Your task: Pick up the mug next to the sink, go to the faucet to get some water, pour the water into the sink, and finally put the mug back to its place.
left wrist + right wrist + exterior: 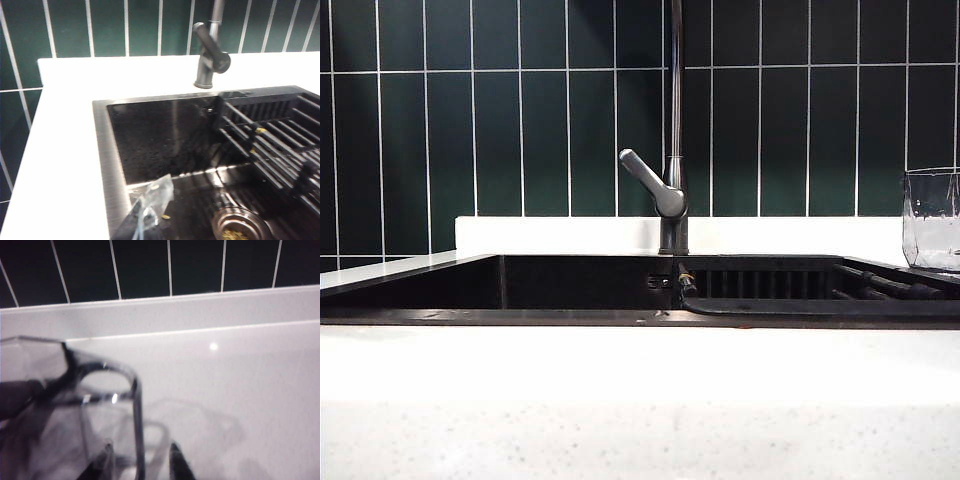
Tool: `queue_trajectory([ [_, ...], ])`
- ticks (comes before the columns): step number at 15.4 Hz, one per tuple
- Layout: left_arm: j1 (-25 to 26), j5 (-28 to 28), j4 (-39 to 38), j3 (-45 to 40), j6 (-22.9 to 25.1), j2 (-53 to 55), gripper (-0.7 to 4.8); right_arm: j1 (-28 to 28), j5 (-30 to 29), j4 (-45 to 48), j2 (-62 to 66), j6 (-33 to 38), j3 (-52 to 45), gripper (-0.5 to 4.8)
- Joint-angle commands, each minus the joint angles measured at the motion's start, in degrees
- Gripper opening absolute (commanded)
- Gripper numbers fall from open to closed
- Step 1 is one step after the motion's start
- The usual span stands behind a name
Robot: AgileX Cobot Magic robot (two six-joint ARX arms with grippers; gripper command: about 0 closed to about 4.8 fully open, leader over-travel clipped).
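Clear, colourless faceted glass is what you see of the mug [932,218]: it stands upright on the white speckled desk [640,400] at the far right edge of the exterior view, at about three o'clock from the faucet [672,190], a tall shiny metal pipe with a grey angled lever. Between them lies the wide black rectangular sink [570,285], its ribbed black rack [790,285] on the mug's side.

In your right wrist view the right gripper [141,460] has its jaws spread, two dark fingertips [176,460] showing on either side of the mug's handle; you cannot tell whether they touch the glass.

Your left gripper [145,210] hangs over the sink's near corner, at about seven o'clock from the faucet base, jaws nearly shut on a piece of clear plastic.
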Motion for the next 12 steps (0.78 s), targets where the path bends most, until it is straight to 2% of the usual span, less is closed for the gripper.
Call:
queue_trajectory([
  [1,-0.1,0.9,0.5,0.1,0.0,0.0,-0.05,0.1,0.2,0.9,-5.6,3.4,-4.9,1.42],
  [2,-0.1,0.9,0.5,0.1,0.0,0.0,-0.05,0.2,0.2,1.0,-7.3,4.3,-6.1,1.31],
  [3,-0.1,0.9,0.8,0.1,-0.5,0.0,-0.05,0.5,0.1,1.0,-11.3,5.1,-8.7,0.85],
  [5,-0.1,1.3,1.4,0.1,-1.4,0.0,-0.05,2.1,0.2,0.9,-17.9,5.5,-12.1,0.69],
  [6,0.0,1.2,1.4,0.1,-2.6,0.0,-0.05,3.9,0.2,0.9,-24.7,6.2,-14.8,0.09],
  [7,0.0,1.3,1.4,0.1,-2.8,0.0,-0.05,5.1,0.2,-0.6,-29.9,6.8,-16.1,-0.06],
  [12,0.0,1.3,1.4,0.2,-2.8,0.0,-0.05,8.9,-0.3,-19.3,-48.2,6.4,-16.3,-0.06],
])
